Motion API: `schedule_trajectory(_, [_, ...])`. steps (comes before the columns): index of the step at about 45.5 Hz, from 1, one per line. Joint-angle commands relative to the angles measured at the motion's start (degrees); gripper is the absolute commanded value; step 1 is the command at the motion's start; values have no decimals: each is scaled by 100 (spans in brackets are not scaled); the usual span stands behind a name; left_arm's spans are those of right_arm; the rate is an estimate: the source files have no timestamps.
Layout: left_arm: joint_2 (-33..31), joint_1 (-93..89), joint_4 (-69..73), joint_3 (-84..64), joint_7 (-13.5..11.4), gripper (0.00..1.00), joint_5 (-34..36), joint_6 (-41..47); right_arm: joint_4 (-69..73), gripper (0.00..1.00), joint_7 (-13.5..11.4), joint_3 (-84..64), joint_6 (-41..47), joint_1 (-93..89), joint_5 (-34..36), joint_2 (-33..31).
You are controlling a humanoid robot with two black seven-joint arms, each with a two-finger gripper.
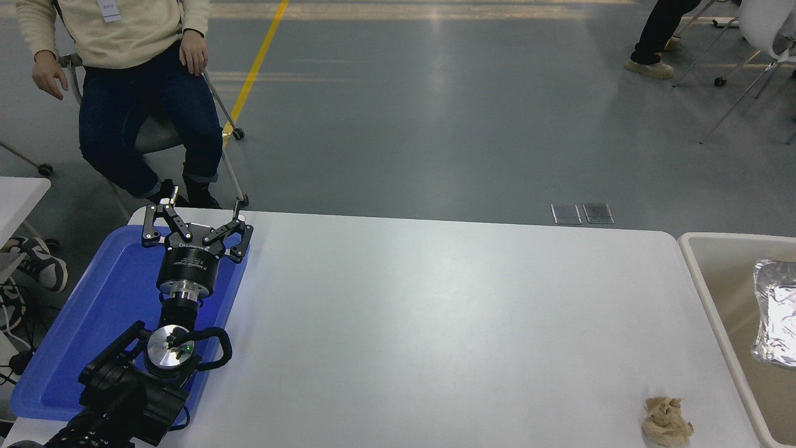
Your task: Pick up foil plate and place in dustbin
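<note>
Head view: foil plate point(775, 311) seemingly hangs over dustbin point(706, 292).

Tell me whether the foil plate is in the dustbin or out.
Out. The foil plate is held above the dustbin at the table's right end.

Materials and finishes, tabletop lot

Foil plate point(775, 311): crinkled, mirror-bright aluminium foil. Dustbin point(703, 283): smooth beige plastic, matt. Table point(435, 323): smooth white, faint sheen. Tray point(93, 323) beneath the left gripper point(194, 221): glossy blue plastic. Gripper: matt black metal, brushed silver collar. Wad point(666, 422): rough, tan, lumpy.
</note>
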Motion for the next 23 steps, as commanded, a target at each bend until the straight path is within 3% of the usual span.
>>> schedule_trajectory(1, [4, 3, 0, 0, 0, 100, -3, 1, -20, 100, -7, 9, 5, -4, 3, 7])
schedule_trajectory(16, [4, 3, 0, 0, 0, 100, 5, 1, -20, 100, 2, 0, 57, 83, 82, -11])
schedule_trajectory(23, [-5, 3, 0, 0, 0, 100, 5, 1, -11, 100, 116, 9, 110, 294, 143, -11])
